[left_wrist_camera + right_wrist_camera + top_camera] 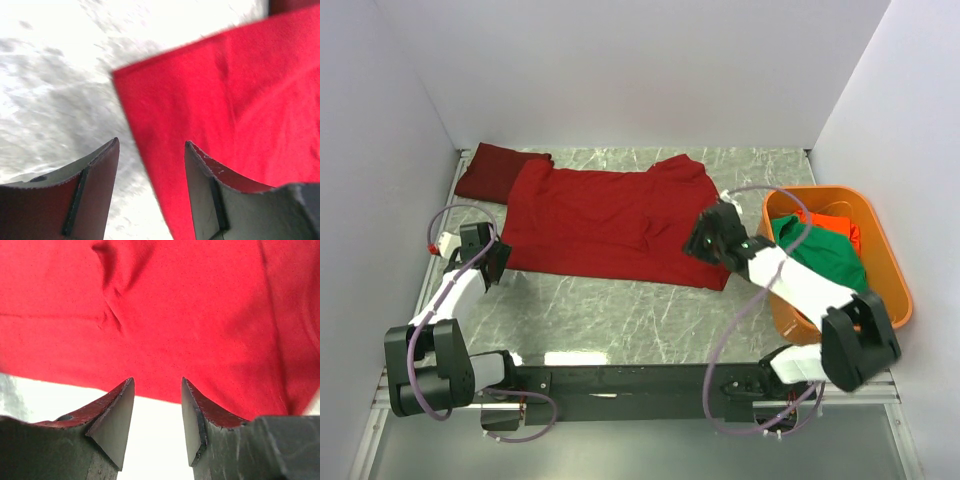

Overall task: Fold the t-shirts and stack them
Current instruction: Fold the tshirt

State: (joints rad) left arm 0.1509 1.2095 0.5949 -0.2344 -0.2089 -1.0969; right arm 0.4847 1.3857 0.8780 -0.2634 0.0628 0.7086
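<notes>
A crimson t-shirt [605, 215] lies spread flat across the middle of the table. A folded crimson shirt [490, 170] lies at the back left, partly under it. My left gripper [492, 262] is open and empty at the spread shirt's front-left corner [150, 100], which reaches between its fingers in the left wrist view. My right gripper [705, 240] is open and empty over the shirt's front-right hem [165, 390]. A green t-shirt [830, 258] and an orange-red one [840, 228] lie in the orange tub [890, 290].
The tub stands at the right edge, beside my right arm. White walls close in the marbled table [620, 310] on the left, back and right. The black rail [640, 380] with the arm bases runs along the near edge.
</notes>
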